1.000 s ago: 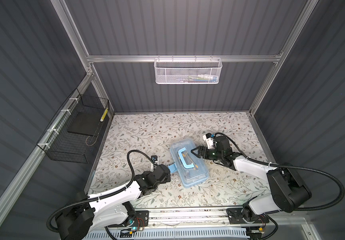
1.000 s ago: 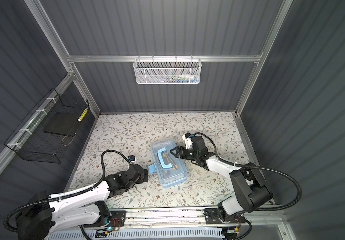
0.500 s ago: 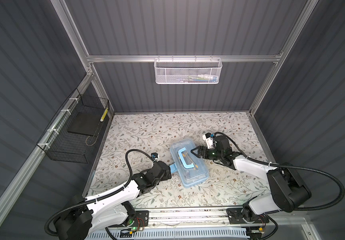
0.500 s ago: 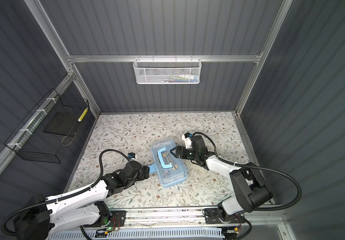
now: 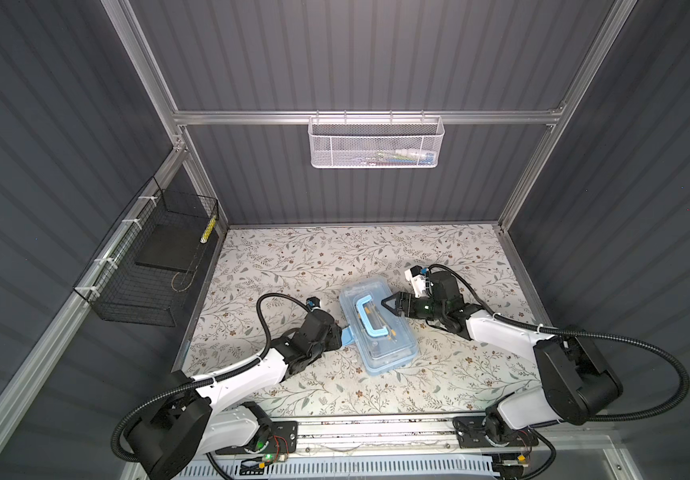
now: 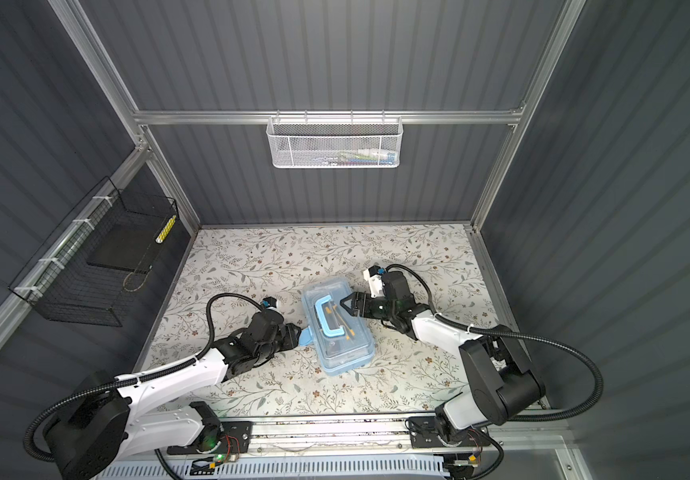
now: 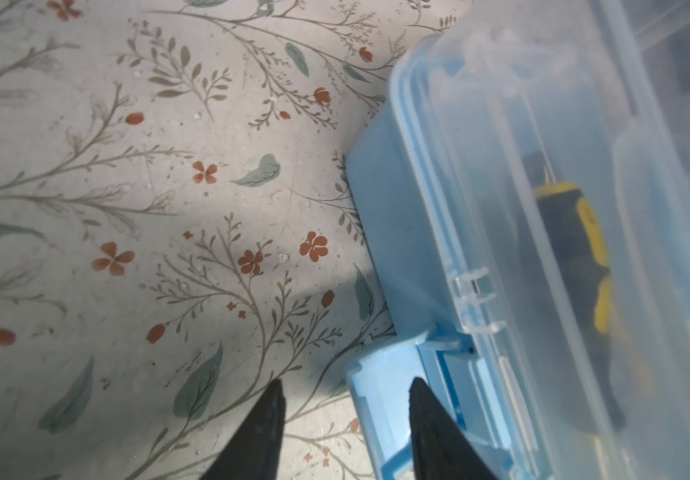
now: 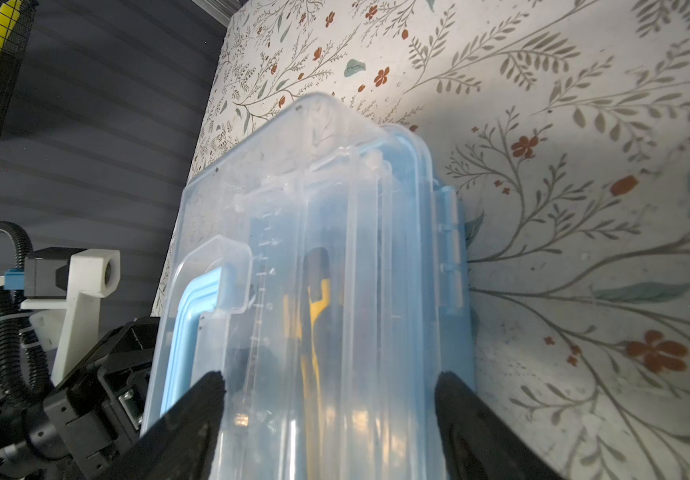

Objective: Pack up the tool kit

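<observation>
1. The tool kit (image 5: 378,328), a light-blue box with a clear lid, lies near the middle of the floral table (image 5: 301,257), its long axis running diagonally from far-left to near-right in both top views.
2. Its pale-blue arched handle (image 5: 370,316) lies flat on the lid, and yellow-and-black tools (image 8: 314,316) show through the clear plastic.
3. The lid looks closed on the box; a blue latch flap (image 7: 393,399) sticks out from the kit's left long side.
4. The left gripper (image 7: 345,415) sits low at that left side, with its fingers parted. One fingertip (image 7: 422,399) lies over the latch flap; the other is over bare table just beside it. Whether the flap is actually pinched, I cannot tell.
5. The right gripper (image 8: 331,399) reaches in from the right, over the far half of the kit. Its fingers are spread wide and straddle the width of the box, one (image 8: 206,399) by the handle side and one (image 8: 455,399) by the hinged side. Whether they press on the box, I cannot tell.
6. A white mesh basket (image 5: 376,143) hangs on the far wall rail, with small items inside that are too small to name.
7. A black wire basket (image 5: 148,266) hangs on the left wall, well apart from the kit, holding a dark flat pad and a yellow item (image 5: 209,230).
</observation>
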You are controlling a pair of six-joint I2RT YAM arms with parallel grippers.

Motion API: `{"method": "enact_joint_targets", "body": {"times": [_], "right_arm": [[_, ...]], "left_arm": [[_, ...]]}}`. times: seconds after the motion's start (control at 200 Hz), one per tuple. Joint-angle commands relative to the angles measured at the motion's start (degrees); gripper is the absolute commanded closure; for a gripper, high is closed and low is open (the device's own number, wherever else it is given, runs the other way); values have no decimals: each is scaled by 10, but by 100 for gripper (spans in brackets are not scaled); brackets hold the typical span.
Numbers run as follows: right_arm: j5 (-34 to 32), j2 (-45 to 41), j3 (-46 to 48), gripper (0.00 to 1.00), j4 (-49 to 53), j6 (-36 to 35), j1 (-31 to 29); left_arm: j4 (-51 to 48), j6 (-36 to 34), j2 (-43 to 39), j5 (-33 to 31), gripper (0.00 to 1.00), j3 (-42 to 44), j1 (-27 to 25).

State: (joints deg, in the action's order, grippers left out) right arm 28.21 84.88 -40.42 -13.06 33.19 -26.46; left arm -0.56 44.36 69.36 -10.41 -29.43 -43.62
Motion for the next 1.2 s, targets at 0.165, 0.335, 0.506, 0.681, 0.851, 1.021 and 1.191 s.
{"method": "enact_joint_targets", "body": {"times": [0.165, 0.335, 0.506, 0.681, 0.851, 1.021, 1.191], "right_arm": [[-13, 15, 2, 20, 45, -11, -6], [-15, 11, 1, 20, 51, -13, -6], [-15, 13, -7, 20, 59, -21, -6], [-15, 14, -9, 19, 56, -20, -6], [-8, 25, -7, 20, 46, -16, -7], [-7, 24, -5, 20, 40, -12, -7], [-12, 13, 2, 19, 42, -12, -6]], "left_arm": [[-40, -38, 96, 15, 66, -50, 2], [-53, -49, 176, 35, 72, -75, 2], [-59, -68, 146, 19, 41, -70, 1], [-90, -55, -8, -56, 19, -5, 2], [-41, -108, -44, 8, 5, 36, 0], [-3, -156, 2, 26, 1, 44, -18], [66, -174, 16, 35, 0, 57, -29]]}}
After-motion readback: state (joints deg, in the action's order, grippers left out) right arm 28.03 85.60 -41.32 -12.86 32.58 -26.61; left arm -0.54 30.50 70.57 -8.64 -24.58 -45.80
